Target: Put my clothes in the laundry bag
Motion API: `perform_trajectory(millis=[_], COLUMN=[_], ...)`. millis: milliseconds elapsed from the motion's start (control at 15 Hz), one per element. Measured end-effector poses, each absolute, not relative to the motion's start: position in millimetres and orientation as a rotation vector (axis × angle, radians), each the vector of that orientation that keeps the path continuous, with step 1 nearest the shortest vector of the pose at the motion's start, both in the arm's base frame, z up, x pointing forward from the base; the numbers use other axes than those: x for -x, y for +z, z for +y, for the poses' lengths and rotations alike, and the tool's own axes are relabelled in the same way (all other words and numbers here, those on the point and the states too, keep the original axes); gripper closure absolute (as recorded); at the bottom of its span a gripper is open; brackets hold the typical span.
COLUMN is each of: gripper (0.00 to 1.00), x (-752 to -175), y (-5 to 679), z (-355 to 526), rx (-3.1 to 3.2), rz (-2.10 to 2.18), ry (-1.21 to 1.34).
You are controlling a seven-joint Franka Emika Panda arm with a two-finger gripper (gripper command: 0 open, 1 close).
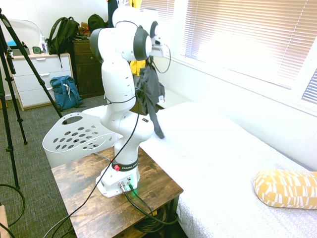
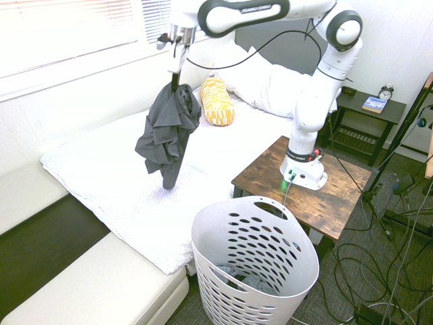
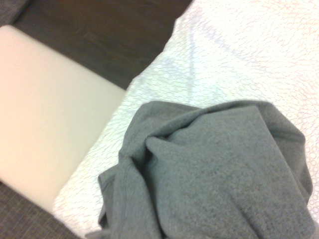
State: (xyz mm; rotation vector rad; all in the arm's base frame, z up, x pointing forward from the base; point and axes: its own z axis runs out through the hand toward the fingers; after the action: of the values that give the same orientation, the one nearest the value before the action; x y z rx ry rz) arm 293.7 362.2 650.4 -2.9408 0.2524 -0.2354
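Above the bed (image 2: 101,169), the hand (image 2: 177,68) is clamped on soft, crumpled charcoal clothes (image 2: 166,135). At 5 o'clock, the perforated white plastic laundry bag (image 2: 254,261) holds grey fabric.

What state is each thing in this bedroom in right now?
Grey garment: lifted, hanging bunched from the end effector, its lowest tip about at bed level.
End effector: shut on the garment.
Laundry basket: upright on the floor, some fabric already inside.
Yellow pillow: lying on the bed.
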Motion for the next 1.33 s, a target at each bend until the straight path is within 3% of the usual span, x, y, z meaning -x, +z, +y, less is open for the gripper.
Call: perform_trajectory(millis=[200, 400, 533, 733, 800, 1333], gripper=[1.0, 1.0, 1.0, 1.0, 0.0, 0.0], x=[-110, 69, 126, 153, 154, 145], y=[723, 688, 635, 572, 554, 499], z=[370, 406, 427, 441, 441, 434], rx=[2.95, 2.994, 3.042, 3.089, 3.111, 3.174], rz=[0.123, -0.031, -0.099, -0.126, -0.118, -0.079], ry=[-0.233, -0.252, -0.196, -0.13, -0.104, -0.062])
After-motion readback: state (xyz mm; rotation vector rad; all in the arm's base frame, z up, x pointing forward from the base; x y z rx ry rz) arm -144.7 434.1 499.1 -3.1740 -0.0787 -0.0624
